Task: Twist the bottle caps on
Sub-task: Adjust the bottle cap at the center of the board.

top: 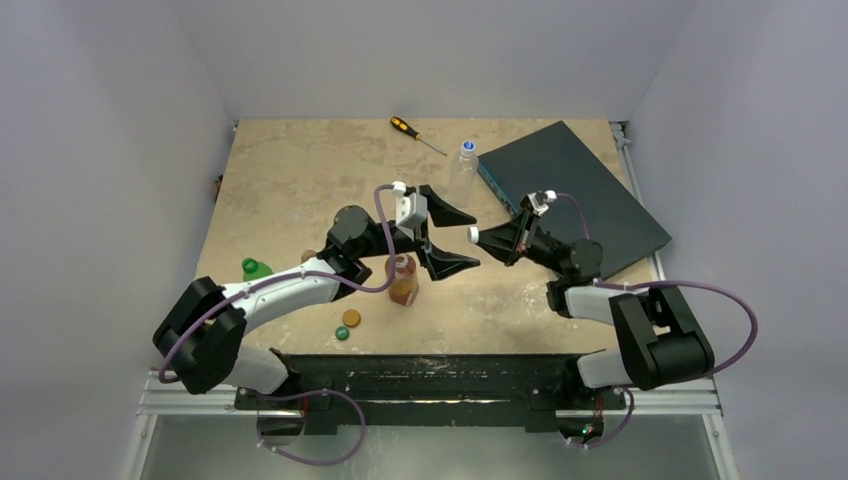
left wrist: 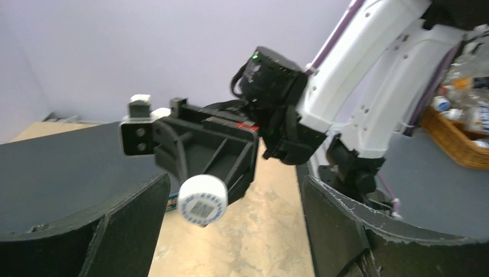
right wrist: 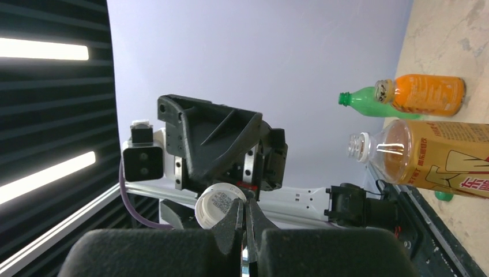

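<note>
From above: finds the right claw (top: 477, 236) clamped on the white cap (top: 472, 235) in the air over the middle of the surface (top: 300, 170), facing the left claw (top: 462, 240), which is spread wide and grips nothing. Places the amber bottle (top: 402, 278) upright just below the left claw, toward the near edge; the green bottle (top: 256, 268) by the left edge; the clear bottle (top: 463, 172) near the far edge beside a dark board (top: 580, 195) in the far right corner; an orange cap (top: 351, 318) and a green cap (top: 342, 333) loose by the near edge; a screwdriver (top: 417, 134) at the far edge, well out of the way. From the left wrist: looks straight at the white cap, barcode sticker on its flat face, at the mouth of the spread fingers (left wrist: 115, 231), touching neither. Judges it light, stiff and probably slick on top, so best taken squarely across the side wall. From the right wrist: shows fingertips together on the cap's rim only, a thin hold likely to slip under twisting. Shows too the amber bottle's open neck; reckons the thin-walled body apt to tip or dent, so wants bracing low down. Counts the left arm, low over that bottle, as the main obstruction.
</note>
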Controlling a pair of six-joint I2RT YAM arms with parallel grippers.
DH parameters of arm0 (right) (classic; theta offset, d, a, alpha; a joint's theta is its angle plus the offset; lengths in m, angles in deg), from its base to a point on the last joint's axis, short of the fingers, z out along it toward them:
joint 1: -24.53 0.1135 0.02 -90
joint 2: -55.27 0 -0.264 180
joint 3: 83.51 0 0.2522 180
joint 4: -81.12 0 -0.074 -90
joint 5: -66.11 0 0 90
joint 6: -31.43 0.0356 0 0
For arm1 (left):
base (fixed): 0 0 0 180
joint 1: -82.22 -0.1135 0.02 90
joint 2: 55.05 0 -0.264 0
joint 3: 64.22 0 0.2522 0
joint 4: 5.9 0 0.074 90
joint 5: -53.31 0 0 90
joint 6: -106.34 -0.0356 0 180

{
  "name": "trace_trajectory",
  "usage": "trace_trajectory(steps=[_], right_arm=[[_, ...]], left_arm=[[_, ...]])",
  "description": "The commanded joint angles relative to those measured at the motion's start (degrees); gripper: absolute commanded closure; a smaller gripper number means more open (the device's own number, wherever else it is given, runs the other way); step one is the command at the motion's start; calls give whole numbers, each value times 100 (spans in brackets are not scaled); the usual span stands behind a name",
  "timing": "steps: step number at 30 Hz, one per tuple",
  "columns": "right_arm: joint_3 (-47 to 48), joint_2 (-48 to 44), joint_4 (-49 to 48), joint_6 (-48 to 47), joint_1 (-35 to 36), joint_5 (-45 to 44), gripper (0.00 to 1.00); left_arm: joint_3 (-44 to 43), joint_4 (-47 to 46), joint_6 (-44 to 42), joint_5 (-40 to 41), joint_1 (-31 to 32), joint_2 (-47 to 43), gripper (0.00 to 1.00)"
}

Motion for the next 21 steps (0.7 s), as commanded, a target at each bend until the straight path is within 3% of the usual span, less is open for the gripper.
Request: trace_trajectory(steps=[1, 15, 21], right_arm=[[97, -234, -1515, 102, -16, -46, 100], [154, -323, -1367, 64, -14, -41, 100], [115, -298, -1368, 47, -15, -32, 100]], left_arm=[[229, 106, -831, 993, 7, -418, 17], [92, -38, -853, 805, 153, -138, 34], [26, -237, -661, 651, 161, 17, 49]])
